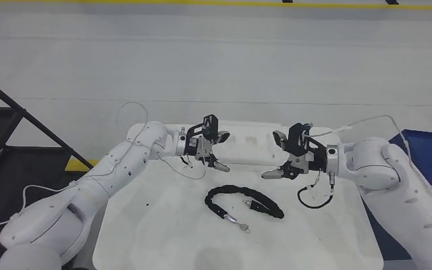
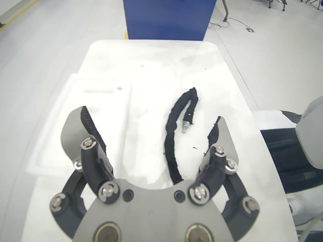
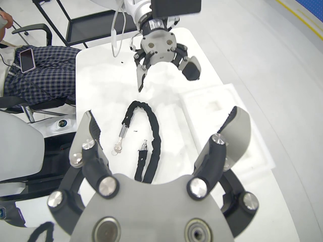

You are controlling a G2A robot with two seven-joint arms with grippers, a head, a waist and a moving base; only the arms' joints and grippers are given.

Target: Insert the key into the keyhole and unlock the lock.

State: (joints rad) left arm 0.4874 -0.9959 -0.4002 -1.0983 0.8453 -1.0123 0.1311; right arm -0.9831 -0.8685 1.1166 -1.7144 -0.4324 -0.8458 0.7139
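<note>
Left pincer [image 1: 219, 152] hangs over the bench [image 1: 155, 229], jaws wide apart, nothing in them. Right pincer [image 1: 272, 155] faces it, spread just as wide and empty too. Between the 2 and lower down, the lock [image 3: 155, 132] lies curled on the bench, touching neither. The key [image 3: 118, 148] with its ring sits in line against 1 metal end; how deep, can't tell. The other end lies free just beside it. A tray [image 1: 250, 145] sits on the pincers' far side.
</note>
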